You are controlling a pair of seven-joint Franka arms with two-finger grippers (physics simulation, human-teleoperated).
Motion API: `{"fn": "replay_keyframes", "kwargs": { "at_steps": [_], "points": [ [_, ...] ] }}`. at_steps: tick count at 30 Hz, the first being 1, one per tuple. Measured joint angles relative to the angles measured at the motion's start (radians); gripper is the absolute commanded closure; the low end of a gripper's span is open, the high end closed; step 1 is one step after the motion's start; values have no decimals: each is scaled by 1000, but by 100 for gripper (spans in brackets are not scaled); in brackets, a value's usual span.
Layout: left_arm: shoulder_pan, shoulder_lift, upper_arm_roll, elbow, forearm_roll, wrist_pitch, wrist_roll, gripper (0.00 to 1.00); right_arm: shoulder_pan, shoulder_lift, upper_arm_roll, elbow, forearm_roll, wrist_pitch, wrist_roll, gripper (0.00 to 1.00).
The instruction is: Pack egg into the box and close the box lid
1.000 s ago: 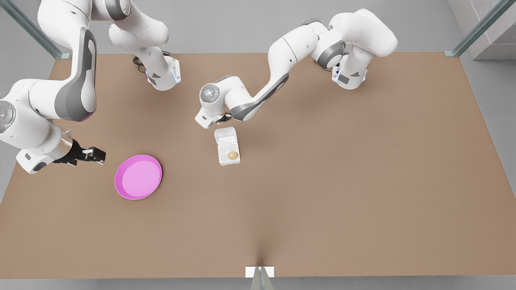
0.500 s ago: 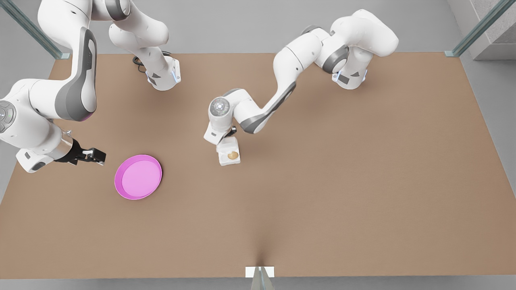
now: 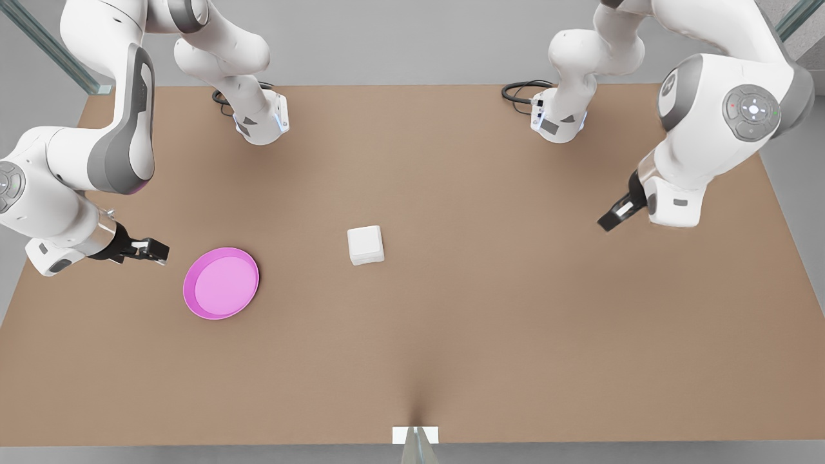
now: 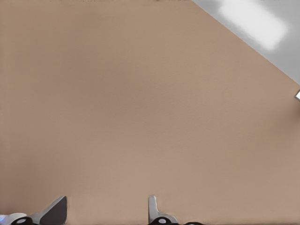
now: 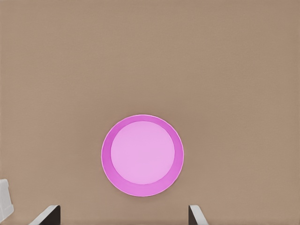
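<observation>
Brown tabletop [image 3: 490, 335], grey floor around it. The box [image 3: 366, 245] sits near table centre, the box lid [image 3: 365, 241] folded flat over the base, so it reads as shut; the egg is presumably inside, can't confirm from here.

Right gripper [image 3: 147, 249] hovers at the front view's left, just beside the pink plate [image 3: 221, 283], fingers spread, nothing held. Its wrist view looks down on the plate [image 5: 142, 155] with a white box corner [image 5: 4, 200] at the frame edge. Left gripper [image 3: 617, 213] hangs at the front view's right, well apart from the box; its fingers [image 4: 54, 212] are parted and empty over bare table.

Key relation: the box lies between the two grippers, slightly nearer the right one. Box looks roughly square, no clear long axis. My read: task looks done, no further reach needed; both arms wait.
</observation>
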Motion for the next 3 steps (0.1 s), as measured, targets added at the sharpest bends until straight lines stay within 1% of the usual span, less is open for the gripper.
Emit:
{"fn": "replay_keyframes", "kwargs": {
  "at_steps": [3],
  "points": [
    [6, -23, -11, -21, 23, -29, 105, 0, 0, 0, 0, 1, 1, 1, 3, 0]
  ]
}}
